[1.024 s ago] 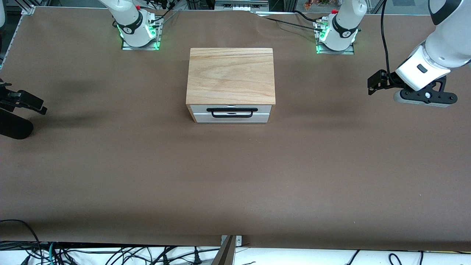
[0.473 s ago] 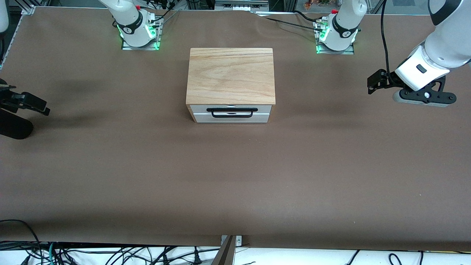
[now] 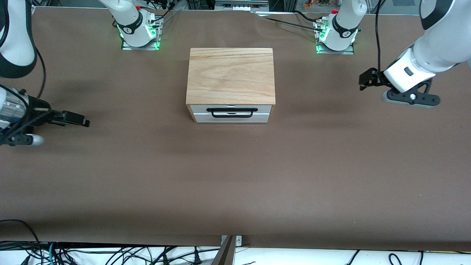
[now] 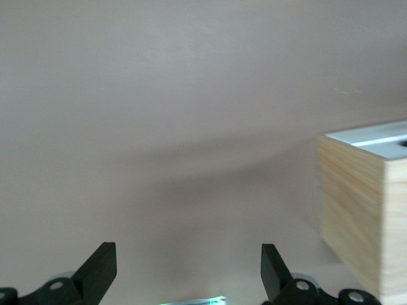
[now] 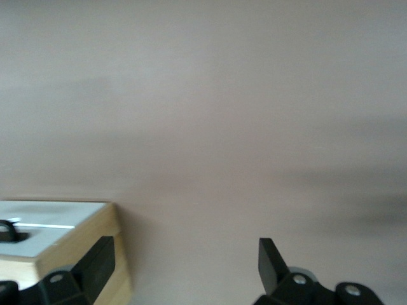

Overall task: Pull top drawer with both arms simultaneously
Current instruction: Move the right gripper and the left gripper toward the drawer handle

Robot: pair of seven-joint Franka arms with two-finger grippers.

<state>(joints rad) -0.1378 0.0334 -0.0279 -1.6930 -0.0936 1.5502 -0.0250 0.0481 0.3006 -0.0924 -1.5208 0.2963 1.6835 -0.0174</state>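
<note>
Left tool [image 3: 368, 78] and right tool [image 3: 75, 120] both hover wide open over bare desk [image 3: 235, 176], well apart from the top drawer [image 3: 231, 111], shut in its cabinet [image 3: 231, 75] mid-desk

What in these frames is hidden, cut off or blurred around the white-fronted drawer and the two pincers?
- White-fronted top drawer: it looks shut, so its inside is hidden in every view by the light wooden cabinet.
- Thin black bar handle: cut off by the right wrist view's edge.
- Left pincer and right pincer: only the spread fingertips show in the wrist views.
</note>
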